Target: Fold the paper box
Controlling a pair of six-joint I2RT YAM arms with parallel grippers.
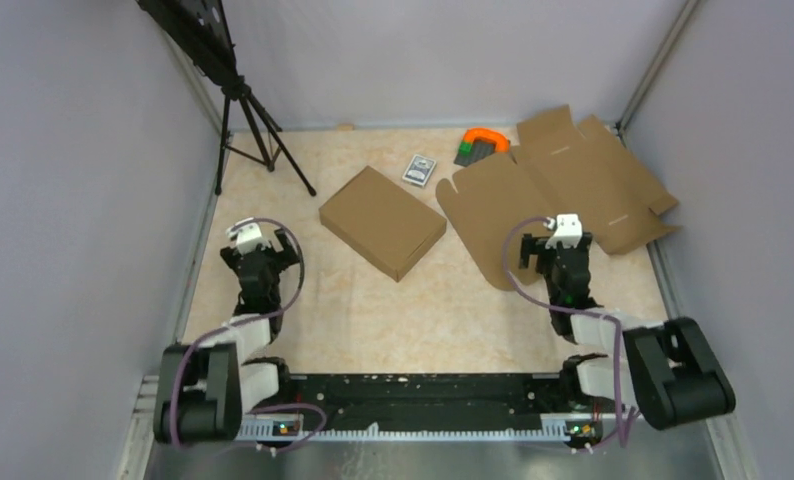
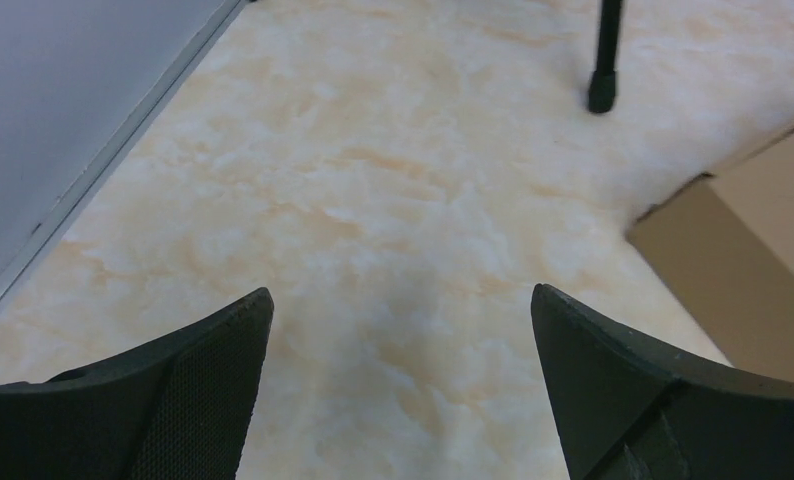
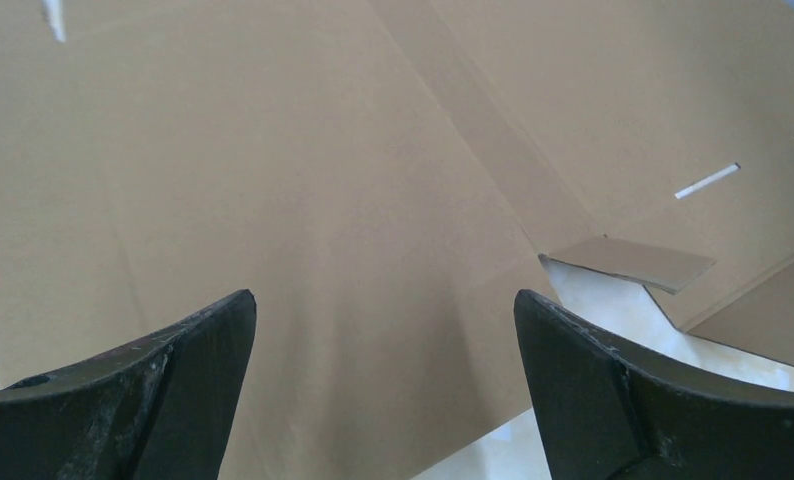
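The paper box is a closed shallow brown mailer box lying on the table's middle, turned at an angle. Its corner shows at the right edge of the left wrist view. My left gripper is open and empty, left of the box and apart from it; the wrist view shows bare marble between its fingers. My right gripper is open and empty, over the near edge of the flat cardboard blank, which fills the right wrist view.
A small grey card pack and an orange and dark grey tool lie at the back. A black tripod stands at the back left, one foot in the left wrist view. Grey walls bound the table.
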